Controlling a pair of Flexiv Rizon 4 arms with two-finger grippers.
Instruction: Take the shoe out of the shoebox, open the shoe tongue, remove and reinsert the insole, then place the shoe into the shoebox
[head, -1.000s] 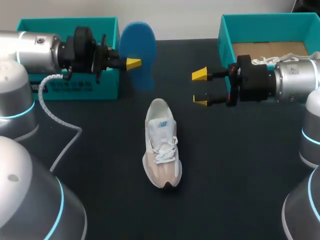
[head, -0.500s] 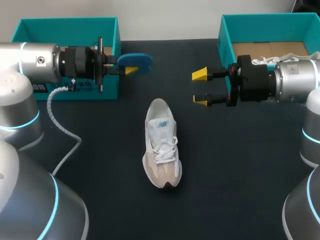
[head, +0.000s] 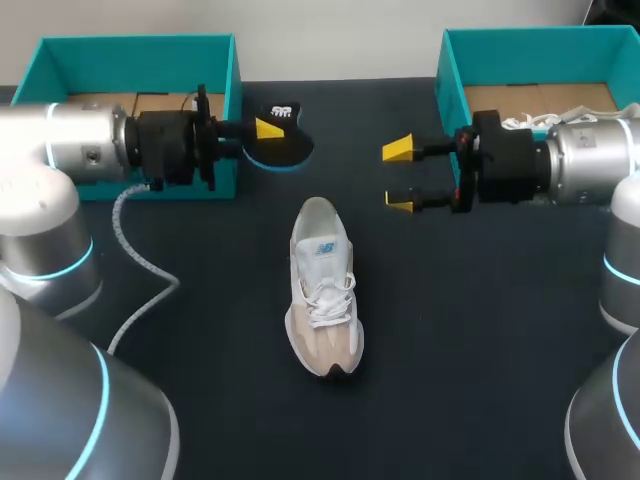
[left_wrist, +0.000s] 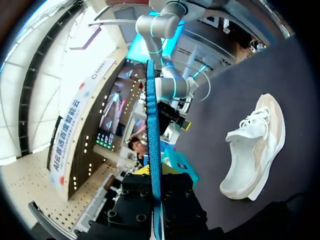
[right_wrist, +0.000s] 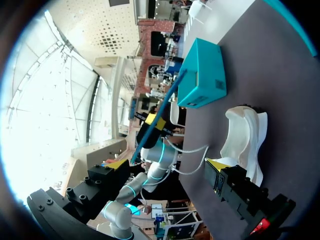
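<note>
A white and beige shoe (head: 322, 285) lies on the dark table, toe toward the front edge. In the head view my left gripper (head: 268, 128) is shut on the middle of the insole (head: 282, 141), held flat beyond the shoe's heel with its dark printed face up and a blue rim. The left wrist view shows the insole (left_wrist: 152, 130) edge-on between the fingers, with the shoe (left_wrist: 255, 150) off to one side. My right gripper (head: 400, 176) hangs open and empty right of the insole. In the right wrist view the shoe (right_wrist: 245, 135) lies ahead.
A teal shoebox (head: 140, 50) stands at the back left, just behind my left wrist. Another teal box (head: 520, 45) at the back right holds white laces (head: 535, 121), partly hidden by my right arm. Dark table surface surrounds the shoe.
My left wrist has turned, bringing the insole from upright with its blue face showing to flat with the dark face up. The right arm and the shoe have not moved.
</note>
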